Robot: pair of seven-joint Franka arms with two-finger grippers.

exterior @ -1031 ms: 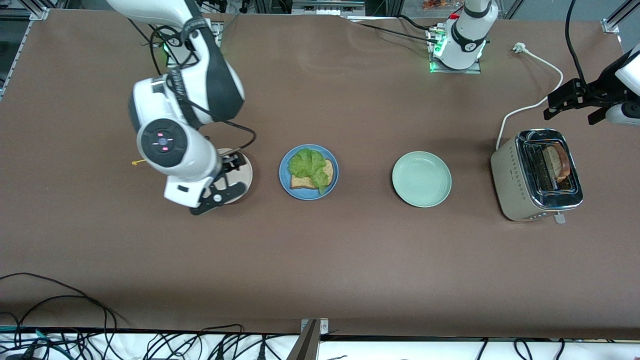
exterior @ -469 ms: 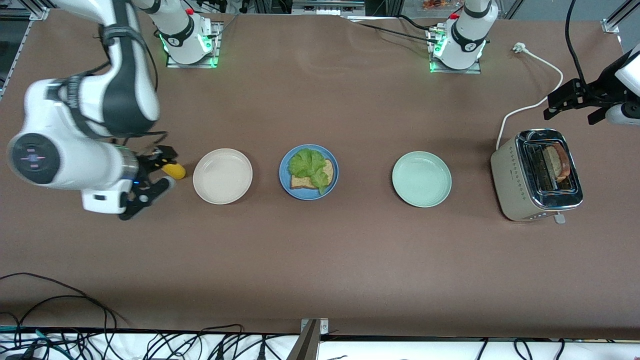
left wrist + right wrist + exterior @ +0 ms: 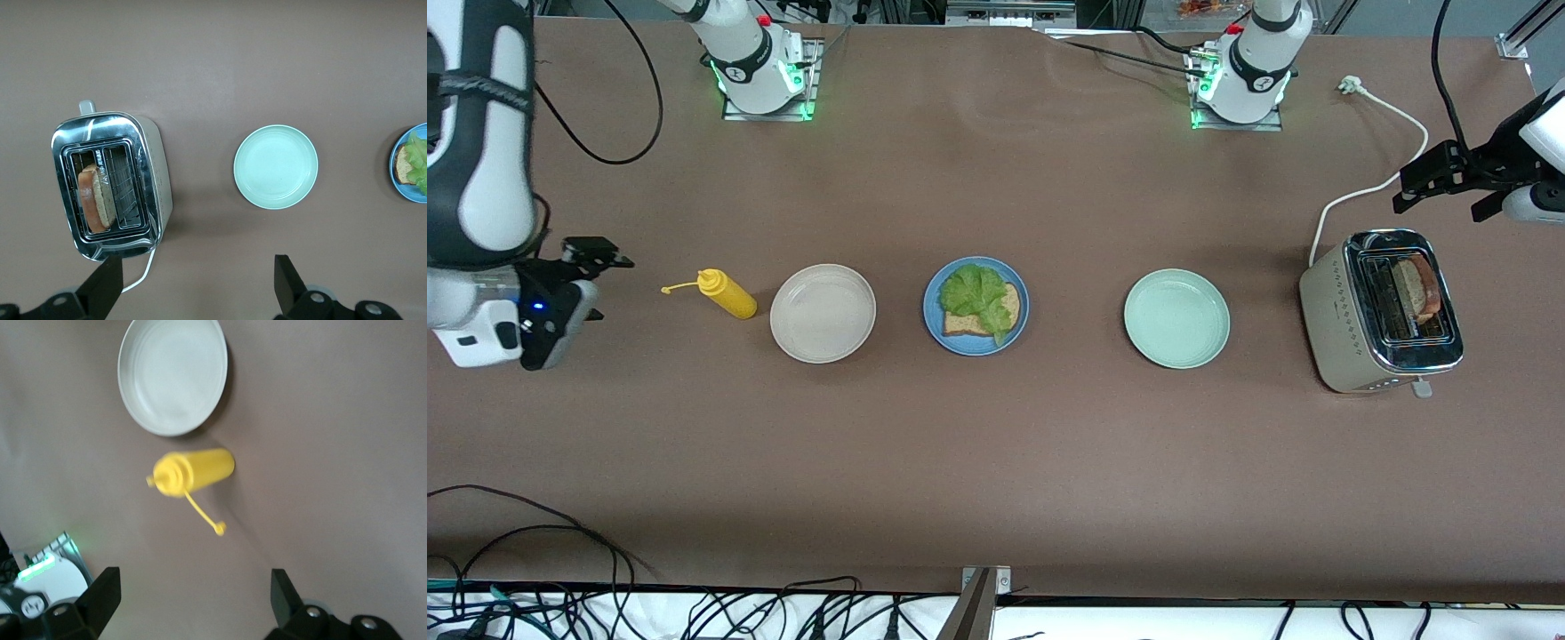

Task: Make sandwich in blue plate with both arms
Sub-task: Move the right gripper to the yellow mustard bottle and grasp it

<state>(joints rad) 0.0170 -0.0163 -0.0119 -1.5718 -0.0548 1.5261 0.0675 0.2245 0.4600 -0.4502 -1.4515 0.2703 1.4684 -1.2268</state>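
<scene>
Brown bench (image 3: 996, 462) surface carries every item in one row, and both end effectors sit at its two ends, each with its fingers spread apart and gripping nothing. Right end effector (image 3: 583, 289) is at the right arm's end of the bench; closest to it lies a yellow squeeze bottle (image 3: 727, 295) on its side, then the beige-white plate (image 3: 823, 313), which is bare. Well apart from it, the blue plate (image 3: 975, 306) holds one toast slice (image 3: 971, 320) with a lettuce leaf (image 3: 978, 293) on top, so the sandwich lacks its upper slice. Left end effector (image 3: 1445, 182) hovers above and just beside the toaster (image 3: 1378, 311), where the second toast slice (image 3: 1418, 289) stands in a slot; the pale green plate (image 3: 1176, 318) lies between the toaster and the blue plate. Judged risks: a misaligned descent could strike the toaster's metal rim; a pinch on the upright slice could crumble it or drag the light toaster along; the lettuce overhangs the lower slice, so a top slice released off-centre may tilt, slide off, or land in the wrong plate.
</scene>
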